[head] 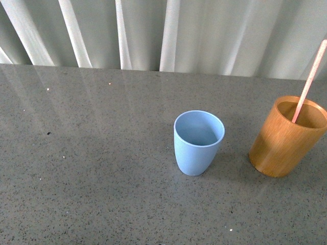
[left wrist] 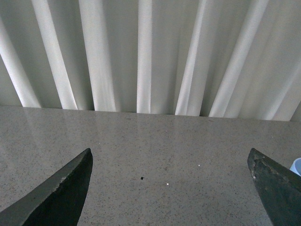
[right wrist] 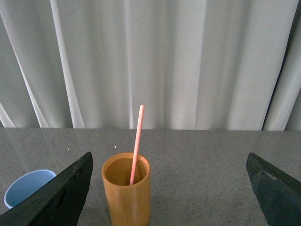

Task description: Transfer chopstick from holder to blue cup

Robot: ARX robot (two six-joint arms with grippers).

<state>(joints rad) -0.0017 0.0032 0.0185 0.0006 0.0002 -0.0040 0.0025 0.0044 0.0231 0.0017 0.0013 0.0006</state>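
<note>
The orange-brown wooden holder (head: 287,138) stands at the table's right side, with a pink-red chopstick (head: 309,81) leaning out of it toward the upper right. The light blue cup (head: 198,142) stands upright and empty just left of the holder. Neither arm shows in the front view. In the right wrist view the holder (right wrist: 127,193) and chopstick (right wrist: 137,141) lie ahead of my open right gripper (right wrist: 169,181), near one dark finger, and the blue cup (right wrist: 26,186) peeks out beside that finger. My left gripper (left wrist: 170,176) is open over bare table; a sliver of the blue cup (left wrist: 296,165) shows at the frame edge.
A grey speckled table (head: 92,168) stretches wide to the left of the cups. White pleated curtains (head: 168,30) hang behind the table's far edge. A small dark speck (head: 48,133) lies on the table at the left.
</note>
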